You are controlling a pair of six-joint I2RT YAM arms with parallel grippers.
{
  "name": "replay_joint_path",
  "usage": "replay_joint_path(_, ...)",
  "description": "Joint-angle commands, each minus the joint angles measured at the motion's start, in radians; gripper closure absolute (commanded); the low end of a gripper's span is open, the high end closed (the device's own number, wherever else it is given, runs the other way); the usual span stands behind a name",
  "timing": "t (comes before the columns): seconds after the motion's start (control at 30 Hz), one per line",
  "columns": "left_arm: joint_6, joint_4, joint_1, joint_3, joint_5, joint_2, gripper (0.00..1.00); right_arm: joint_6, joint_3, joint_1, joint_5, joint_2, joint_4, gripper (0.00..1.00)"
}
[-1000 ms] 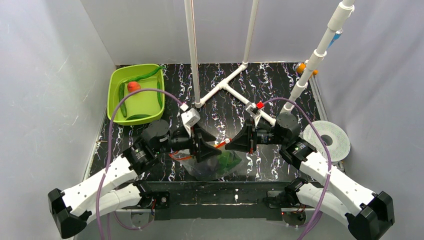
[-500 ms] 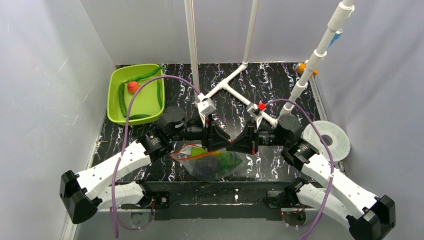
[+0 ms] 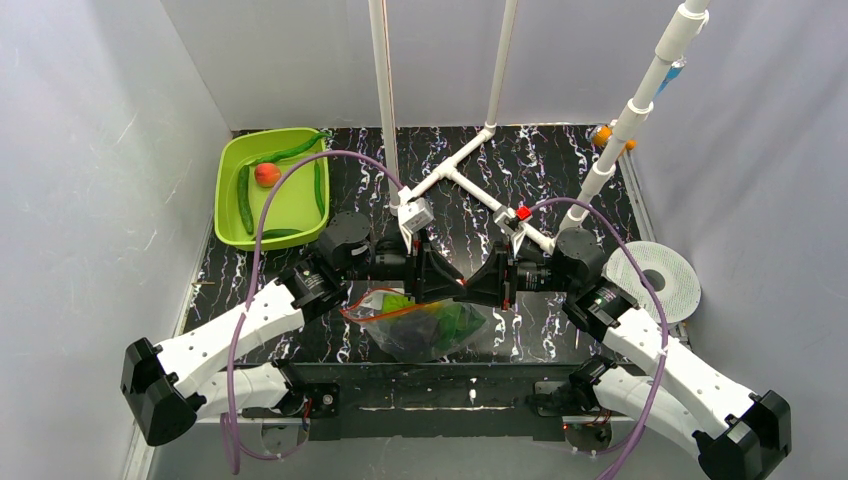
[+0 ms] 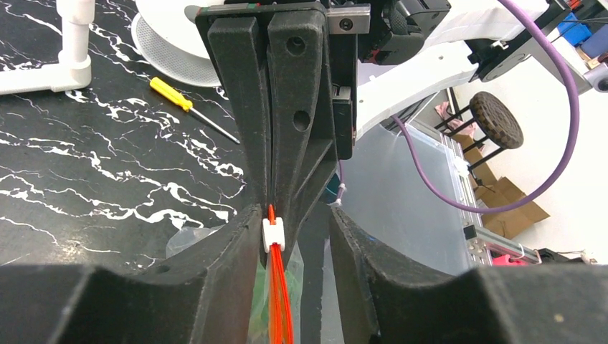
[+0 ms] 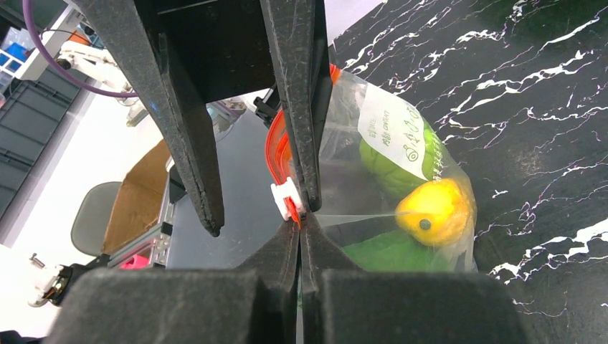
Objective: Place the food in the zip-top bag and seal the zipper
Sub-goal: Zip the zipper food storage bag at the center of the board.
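Observation:
The zip-top bag (image 3: 425, 328) hangs between the arms just above the table's near edge, holding a yellow piece (image 5: 434, 208) and leafy green food (image 5: 391, 251). My right gripper (image 5: 301, 218) is shut on the end of the red-orange zipper (image 4: 278, 294), just past its white slider (image 5: 285, 195). The left gripper (image 4: 295, 218) faces it tip to tip. Its jaws stand apart around the slider (image 4: 273, 234), which lies against the left finger with a gap to the other. A red-orange fruit (image 3: 266, 174) and long green pods (image 3: 245, 200) lie in the green tub (image 3: 228, 160).
A white pipe frame (image 3: 455, 175) stands on the black marbled table behind the grippers. A white disc (image 3: 655, 280) sits at the right edge. A yellow-handled screwdriver (image 4: 188, 106) lies near it. The green tub occupies the back left corner.
The left gripper has swung right and back from over the bag to meet the right gripper at the zipper end. Its jaws have narrowed. The right gripper has held still.

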Motion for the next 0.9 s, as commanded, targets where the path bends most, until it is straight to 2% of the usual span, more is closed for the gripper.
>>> replay_joint_path(0.0,0.016,0.007,0.001,-0.011,0.034,-0.003,0.6,0.002,0.037,-0.003,0.004,-0.01,0.033,0.99)
replay_joint_path(0.47,0.071,-0.067,0.001,0.004,0.03,-0.004,1.0,0.016,0.043,-0.002,0.053,-0.035,0.006,0.99)
replay_joint_path(0.7,0.113,-0.164,0.001,0.01,-0.017,-0.039,1.0,0.049,0.041,-0.003,0.153,-0.066,-0.031,0.99)
replay_joint_path(0.87,0.166,-0.284,0.001,0.011,-0.056,-0.083,1.0,0.073,0.02,-0.003,0.3,-0.121,-0.063,0.99)
